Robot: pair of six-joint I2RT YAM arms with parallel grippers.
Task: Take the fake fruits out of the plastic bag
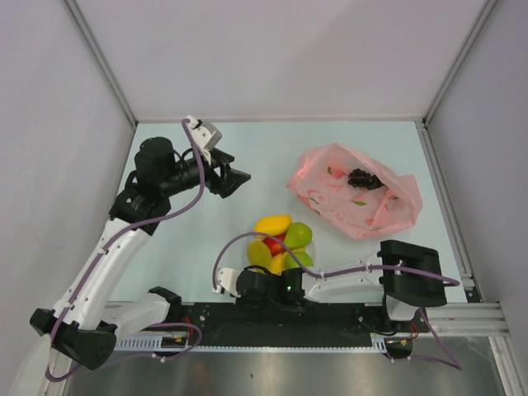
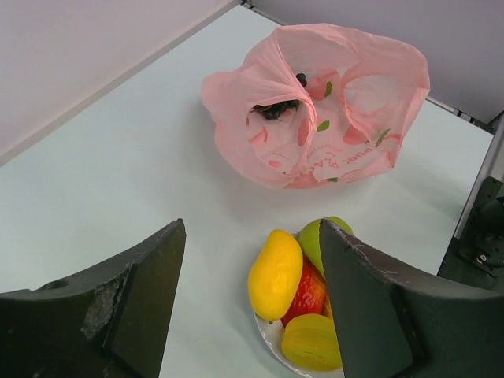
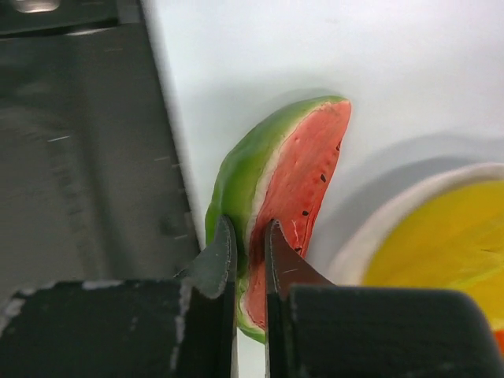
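The pink plastic bag (image 1: 355, 202) (image 2: 315, 118) lies crumpled at the back right with its mouth open, and a dark grape bunch (image 1: 364, 178) (image 2: 276, 109) shows inside. A yellow-orange mango (image 2: 276, 274), a red mango (image 2: 309, 290), a green pear (image 2: 313, 236) and a yellow piece (image 2: 311, 342) are piled in a white bowl (image 2: 268, 335) near the front. My right gripper (image 3: 250, 236) (image 1: 250, 285) is shut on the watermelon slice (image 3: 291, 165), just beside the bowl's rim (image 3: 394, 213). My left gripper (image 2: 252, 227) (image 1: 235, 180) hangs open above the table, holding nothing.
A dark metal rail (image 3: 87, 157) runs along the table's near edge, right next to the watermelon slice. Grey walls enclose the table on three sides. The right arm's base (image 1: 408, 276) stands at the front right.
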